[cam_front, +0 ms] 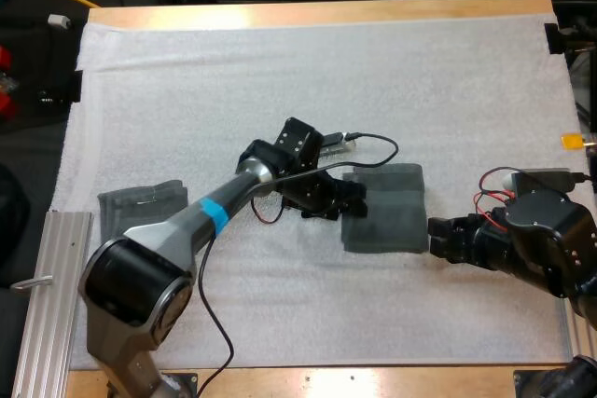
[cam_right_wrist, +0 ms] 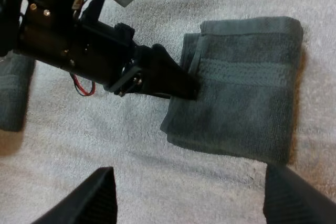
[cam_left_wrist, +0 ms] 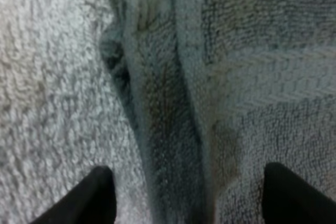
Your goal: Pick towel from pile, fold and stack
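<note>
Counting 2 towels, centre towel, side towel, left end effector, right end effector, both spread

I've got a wooden desk w/ a white fleecy mat covering most of it. Aluminium rail runs along the desk's near-left side. Dark area off the left edge. Light even, shadows soft.

White mat on wood tbl
</note>
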`<control>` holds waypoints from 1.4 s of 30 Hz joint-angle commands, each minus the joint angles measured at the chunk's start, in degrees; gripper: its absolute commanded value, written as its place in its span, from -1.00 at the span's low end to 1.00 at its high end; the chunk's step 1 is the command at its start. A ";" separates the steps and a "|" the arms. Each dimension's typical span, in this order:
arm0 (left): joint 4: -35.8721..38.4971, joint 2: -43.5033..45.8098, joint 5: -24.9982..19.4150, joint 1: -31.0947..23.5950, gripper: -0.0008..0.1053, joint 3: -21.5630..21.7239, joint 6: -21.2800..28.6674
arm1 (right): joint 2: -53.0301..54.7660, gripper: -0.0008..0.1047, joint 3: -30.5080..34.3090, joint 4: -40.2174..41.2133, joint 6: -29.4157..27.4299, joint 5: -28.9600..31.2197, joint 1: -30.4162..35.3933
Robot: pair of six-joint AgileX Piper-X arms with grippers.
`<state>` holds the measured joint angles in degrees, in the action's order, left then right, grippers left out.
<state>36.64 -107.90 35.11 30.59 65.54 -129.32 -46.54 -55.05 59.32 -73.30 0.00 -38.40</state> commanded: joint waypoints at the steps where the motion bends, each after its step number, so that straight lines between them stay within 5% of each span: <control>1: 2.82 -0.62 -1.04 0.43 0.15 1.23 -0.61 | -0.05 0.12 -0.39 0.10 -0.14 0.00 0.05; 18: 7.23 -5.39 3.01 5.58 0.15 9.79 -2.00 | -0.05 0.12 -0.39 0.10 -0.14 0.00 0.05; 20: 7.21 -5.39 3.01 5.58 0.04 9.79 -2.00 | -0.05 0.12 -0.39 0.10 -0.14 0.00 0.05; 25: 7.21 -5.39 3.01 5.58 -0.95 9.79 -1.47 | -0.05 0.12 -0.39 0.10 -0.14 -0.76 0.05; 29: 9.57 -5.39 2.81 5.58 -0.98 11.15 2.21 | -0.05 0.12 -0.39 0.10 -0.14 -4.86 0.05; 38: 20.84 -0.25 -5.67 3.79 -0.98 14.67 15.84 | -0.05 0.12 -0.39 -0.24 -0.14 -13.07 0.05; 42: 27.44 3.63 -13.55 1.03 -0.98 14.66 23.16 | -0.05 0.12 -0.39 -0.83 -0.14 -18.11 0.05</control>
<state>62.36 -105.44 23.52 32.04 79.74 -107.72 -46.54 -55.05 59.12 -73.30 -16.88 -38.40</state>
